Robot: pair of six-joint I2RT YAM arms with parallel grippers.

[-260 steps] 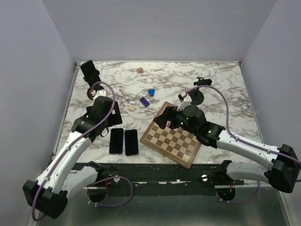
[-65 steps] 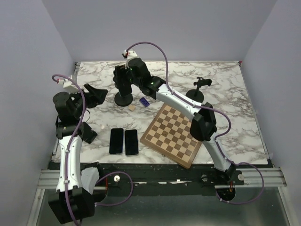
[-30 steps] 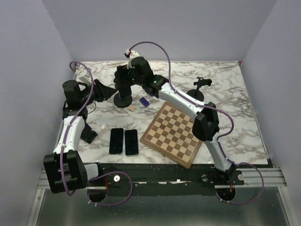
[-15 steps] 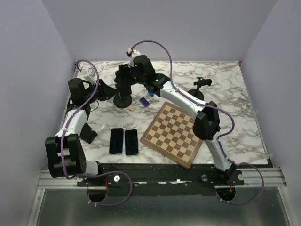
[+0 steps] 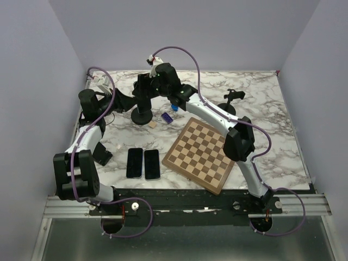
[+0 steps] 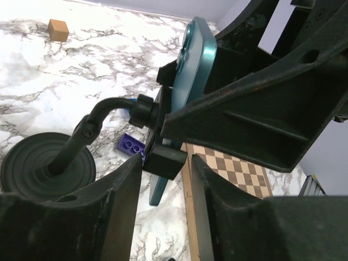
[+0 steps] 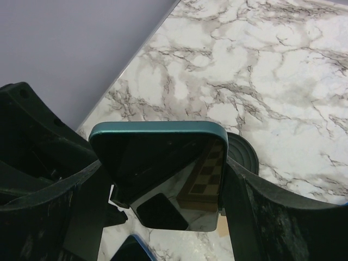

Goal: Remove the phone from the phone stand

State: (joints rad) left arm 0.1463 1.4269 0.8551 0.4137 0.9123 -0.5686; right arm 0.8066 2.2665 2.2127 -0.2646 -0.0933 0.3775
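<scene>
Gripping the teal phone [image 7: 163, 157] by its side edges, our right gripper [image 5: 142, 91] clasps it, still seated in the phone stand [image 5: 143, 116]. Our left gripper [image 6: 166, 168] straddles the stand's cradle, and we cannot tell whether it pinches. Nearby lie two flat phones [image 5: 135, 162], one chessboard [image 5: 199, 155], a second stand [image 5: 231, 100] and one purple block [image 5: 167, 117].

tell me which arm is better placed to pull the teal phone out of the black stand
Right. The right fingers flank the teal phone's two side edges, so they can likely lift it straight out. The left fingers sit behind it at the black phone stand's clamp, better suited to steadying that.
</scene>
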